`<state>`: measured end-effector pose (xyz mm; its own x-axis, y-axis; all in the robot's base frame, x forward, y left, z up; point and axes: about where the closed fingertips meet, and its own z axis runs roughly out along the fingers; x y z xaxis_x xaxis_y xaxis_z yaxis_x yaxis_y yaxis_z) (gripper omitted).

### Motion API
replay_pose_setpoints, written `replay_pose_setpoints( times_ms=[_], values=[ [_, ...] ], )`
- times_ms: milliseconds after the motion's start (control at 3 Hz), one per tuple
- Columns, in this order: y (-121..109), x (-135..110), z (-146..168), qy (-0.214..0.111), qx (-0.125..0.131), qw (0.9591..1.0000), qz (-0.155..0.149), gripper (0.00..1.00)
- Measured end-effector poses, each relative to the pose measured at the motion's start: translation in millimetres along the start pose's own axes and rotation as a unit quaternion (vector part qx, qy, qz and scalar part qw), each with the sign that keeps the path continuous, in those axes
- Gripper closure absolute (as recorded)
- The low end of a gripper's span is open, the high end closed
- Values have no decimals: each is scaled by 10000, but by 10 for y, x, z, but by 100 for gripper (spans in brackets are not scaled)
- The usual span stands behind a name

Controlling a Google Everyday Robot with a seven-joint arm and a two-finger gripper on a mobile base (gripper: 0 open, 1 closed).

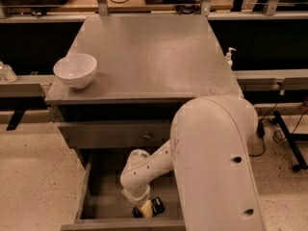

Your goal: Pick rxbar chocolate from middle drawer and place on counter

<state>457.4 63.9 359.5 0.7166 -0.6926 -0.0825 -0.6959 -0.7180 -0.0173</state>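
The middle drawer (98, 196) is pulled open below the counter (144, 57). The rxbar chocolate (155, 206), a small black bar, lies on the drawer floor near its front wall. My white arm reaches down into the drawer. My gripper (143, 210) sits over the bar's middle, low in the drawer, mostly hidden by the wrist above it.
A white bowl (75, 70) stands at the counter's front left corner. A shallower drawer front with a small knob (147, 136) sits above the open drawer. A small white bottle (230, 56) stands at the counter's right. Black stand legs (288, 138) are on the floor, right.
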Motion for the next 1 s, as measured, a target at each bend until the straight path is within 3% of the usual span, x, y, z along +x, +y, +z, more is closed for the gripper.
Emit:
replay_pose_setpoints(
  times_ms=[667, 1000],
  values=[
    [43, 136, 194, -157, 124, 9985, -518, 10],
    [3, 145, 292, -239, 65, 9973, -693, 18]
  ],
)
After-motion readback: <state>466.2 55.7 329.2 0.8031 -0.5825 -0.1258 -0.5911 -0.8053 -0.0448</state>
